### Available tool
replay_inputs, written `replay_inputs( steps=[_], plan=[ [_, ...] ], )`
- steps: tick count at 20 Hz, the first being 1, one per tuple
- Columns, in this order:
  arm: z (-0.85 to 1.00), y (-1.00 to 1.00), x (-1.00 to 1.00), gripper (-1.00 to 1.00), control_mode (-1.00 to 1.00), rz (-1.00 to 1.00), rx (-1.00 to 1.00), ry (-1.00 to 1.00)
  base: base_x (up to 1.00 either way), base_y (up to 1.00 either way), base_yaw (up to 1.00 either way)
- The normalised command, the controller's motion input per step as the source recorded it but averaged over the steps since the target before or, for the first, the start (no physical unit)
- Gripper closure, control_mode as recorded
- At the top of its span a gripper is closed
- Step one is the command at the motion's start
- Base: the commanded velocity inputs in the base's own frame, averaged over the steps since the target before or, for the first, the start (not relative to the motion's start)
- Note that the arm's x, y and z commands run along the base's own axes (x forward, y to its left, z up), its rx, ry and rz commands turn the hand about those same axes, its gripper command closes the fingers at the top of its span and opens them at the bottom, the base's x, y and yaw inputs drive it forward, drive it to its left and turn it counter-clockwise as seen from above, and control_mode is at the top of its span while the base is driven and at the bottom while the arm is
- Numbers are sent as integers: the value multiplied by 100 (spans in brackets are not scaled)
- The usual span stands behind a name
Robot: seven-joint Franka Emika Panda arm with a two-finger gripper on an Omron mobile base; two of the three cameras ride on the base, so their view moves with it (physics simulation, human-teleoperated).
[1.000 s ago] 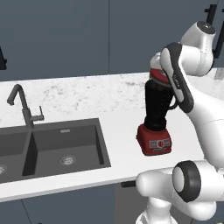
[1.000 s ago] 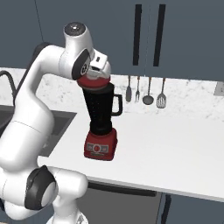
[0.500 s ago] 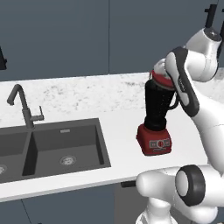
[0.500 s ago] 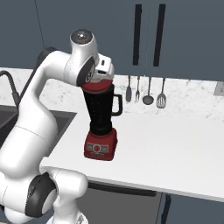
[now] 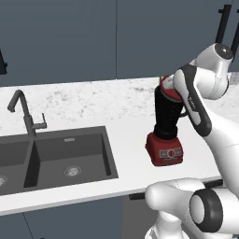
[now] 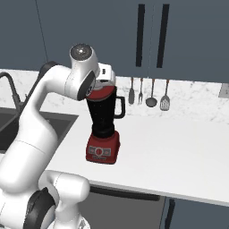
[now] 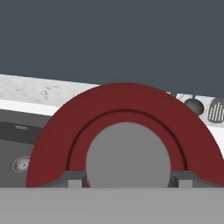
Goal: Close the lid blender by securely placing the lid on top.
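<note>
A white robot arm reaches over a plain white bench (image 5: 93,100) in a rendered kitchen with dark blue-grey cabinets.

The blender (image 5: 166,126) stands upright on the bench, to the right of the sink. It is a tall, dark, see-through black jar on a red square base with a row of small buttons on its front. From the right base view, the jar's side handle (image 6: 120,106) points away from the arm, toward the wall. Whether anything is inside the jar cannot be told through its dark wall.

The lid (image 6: 102,93), a round red cap, sits at the top of the jar, right at its rim and slightly tilted. In the left base view the lid (image 5: 168,88) is partly hidden behind the arm's wrist.

In the hand view the lid (image 7: 124,113) is very close, and its light grey centre knob (image 7: 127,155) lies between the two dark fingertips (image 7: 72,178) of the claw (image 7: 127,179). The claw appears clenched on the knob, with a finger pressed to each side.

A double black sink (image 5: 51,156) with round drains is set into the bench left of the blender, with a dark tap (image 5: 25,114) behind it. No contents are visible in its basins.

Four kitchen utensils (image 6: 147,91) hang on the wall behind the blender.
</note>
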Motion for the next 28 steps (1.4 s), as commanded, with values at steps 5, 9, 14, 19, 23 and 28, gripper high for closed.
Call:
replay_inputs(
  steps=[5, 9, 14, 19, 23, 28],
  plan=[
    [2, 24, 12, 100, -100, 0, -3, 2, 0, 0, 0],
    [3, 0, 27, 100, -100, 0, -1, 0, 0, 0, 0],
    [0, 0, 30, 100, -100, 0, 0, 1, 0, 0, 0],
    [0, 0, 35, 100, -100, 0, -3, 3, 0, 0, 0],
    [0, 0, 42, 100, -100, 0, -5, 4, 0, 0, 0],
    [0, 0, 44, 100, -100, -4, -4, 19, 0, 0, 0]
  ],
)
